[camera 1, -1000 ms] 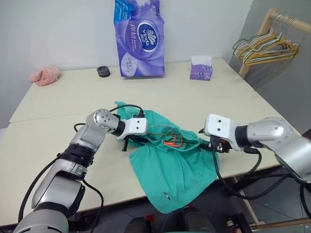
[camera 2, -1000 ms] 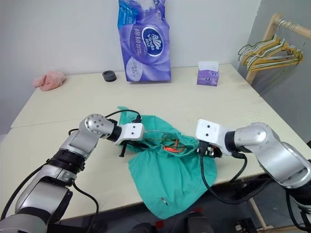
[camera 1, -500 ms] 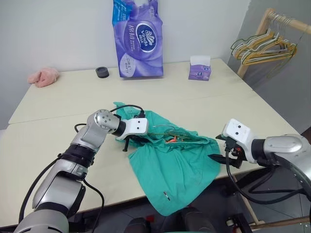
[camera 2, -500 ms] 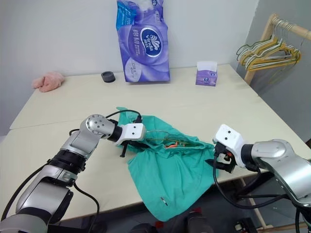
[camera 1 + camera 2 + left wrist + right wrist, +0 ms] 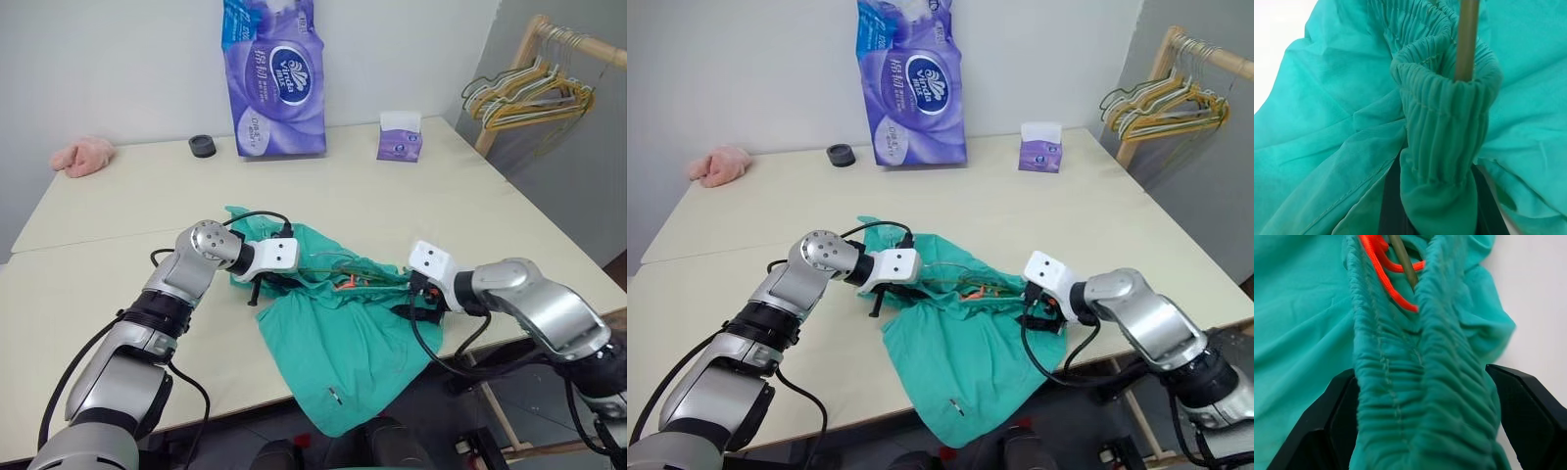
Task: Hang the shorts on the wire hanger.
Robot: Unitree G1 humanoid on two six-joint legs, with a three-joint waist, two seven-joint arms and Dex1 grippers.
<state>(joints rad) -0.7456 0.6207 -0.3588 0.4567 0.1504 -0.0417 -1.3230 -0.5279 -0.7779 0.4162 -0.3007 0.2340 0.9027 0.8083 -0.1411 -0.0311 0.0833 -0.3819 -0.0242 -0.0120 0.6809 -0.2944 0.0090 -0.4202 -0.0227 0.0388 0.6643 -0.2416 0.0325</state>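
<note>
Both grippers at shorts (image 5: 343,333): left gripper (image 5: 266,286) clamping waistband, right gripper (image 5: 1415,421) spread around it.

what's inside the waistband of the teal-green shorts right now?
Inside the gathered waistband of the teal-green fabric shorts: a stretch of the thin olive-grey wire hanger and a loop of orange cord. The rest of the hanger is only partly covered by fabric.

The pale table (image 5: 392,211) carries teal shorts (image 5: 338,343) near, pink cloth (image 5: 81,156) far left, tissue pack (image 5: 272,83) far.
</note>
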